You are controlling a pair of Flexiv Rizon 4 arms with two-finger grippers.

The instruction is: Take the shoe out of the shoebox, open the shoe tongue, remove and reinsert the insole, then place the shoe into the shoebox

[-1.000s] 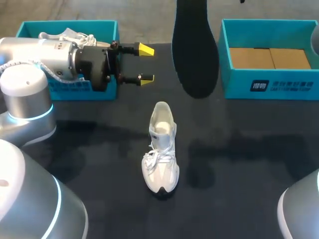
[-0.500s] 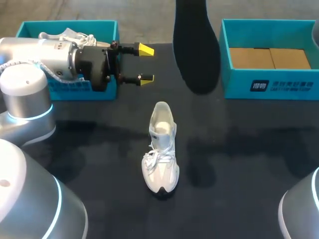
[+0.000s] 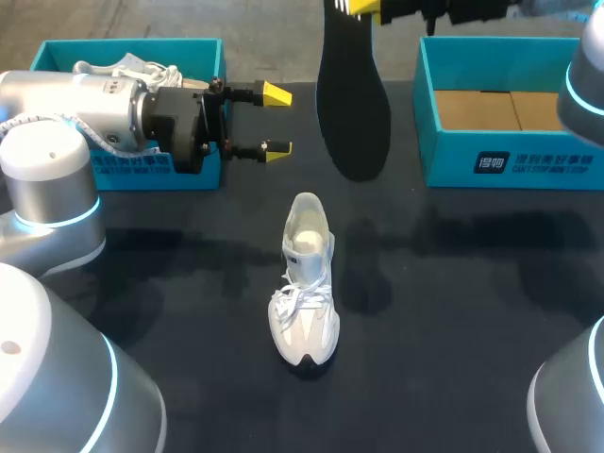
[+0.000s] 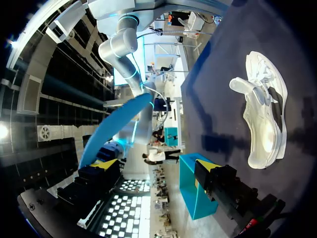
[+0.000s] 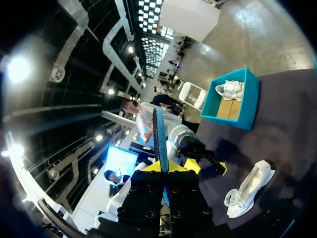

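A white shoe point(image 3: 307, 283) lies on the black table, toe toward me, its opening facing up; it also shows in the left wrist view point(image 4: 262, 119) and the right wrist view point(image 5: 247, 191). A dark insole point(image 3: 354, 94) hangs in the air beyond the shoe's heel. My right gripper point(image 3: 377, 9) is shut on its upper end. Edge-on, the insole point(image 5: 159, 141) rises between that gripper's point(image 5: 166, 167) yellow tips. My left gripper point(image 3: 274, 121) stands open beside the left box, holding nothing, to the left of the insole point(image 4: 119, 126).
A teal shoebox point(image 3: 203, 47) at the back left holds another white shoe point(image 3: 123, 66). A second teal shoebox point(image 3: 510, 165) at the back right shows only a cardboard floor. My left arm point(image 3: 57, 160) reaches across the left box.
The insole has shifted a little to the left and my right gripper has come into view at the top. The left arm and the shoe have not moved.
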